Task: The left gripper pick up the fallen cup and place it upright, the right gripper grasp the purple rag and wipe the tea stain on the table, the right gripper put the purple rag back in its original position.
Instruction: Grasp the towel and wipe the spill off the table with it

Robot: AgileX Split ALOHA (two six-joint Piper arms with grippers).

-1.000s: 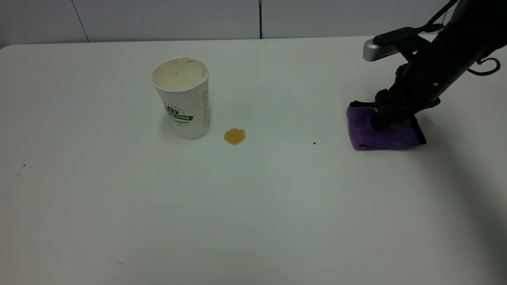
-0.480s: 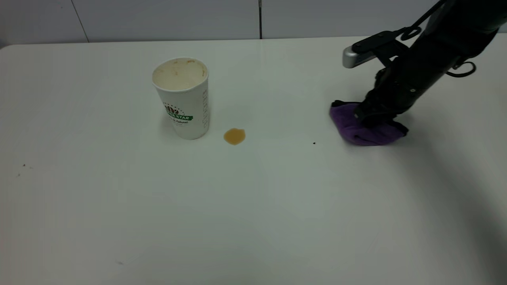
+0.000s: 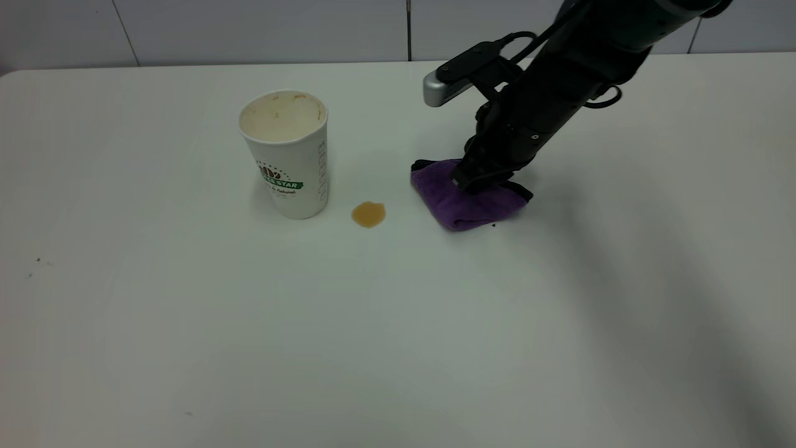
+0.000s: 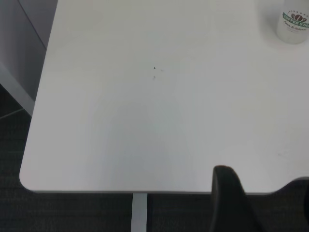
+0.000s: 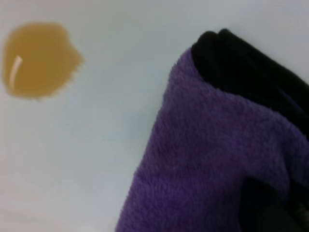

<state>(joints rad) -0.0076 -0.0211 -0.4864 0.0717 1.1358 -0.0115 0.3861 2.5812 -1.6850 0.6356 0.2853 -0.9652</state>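
Far left of the counter (image 3: 124, 311), a few tiny dark specks (image 3: 37, 260). One cup (image 3: 287, 155) next, standing upright, long axis vertical, mouth up, green logo band facing the exterior camera; its base also shows at the edge of the left wrist view (image 4: 292, 24). Left hand (image 4: 231, 203) shows only as one dark finger beyond the counter's edge in its own wrist view; its fingers are spread part-way. Just right of the cup's base, one tea stain (image 3: 368, 214), amber, roundish, uncovered, not touching the cup. Right of that, one purple rag (image 3: 463, 199), folded and bunched, lying on the counter near the stain but apart from it; black-edged corner points away toward the wall. Right hand (image 3: 474, 177) comes down slanted from the upper right, fingers pinching the rag's top. In the right wrist view, rag (image 5: 217, 159) and stain (image 5: 38, 60) lie with bare counter between.
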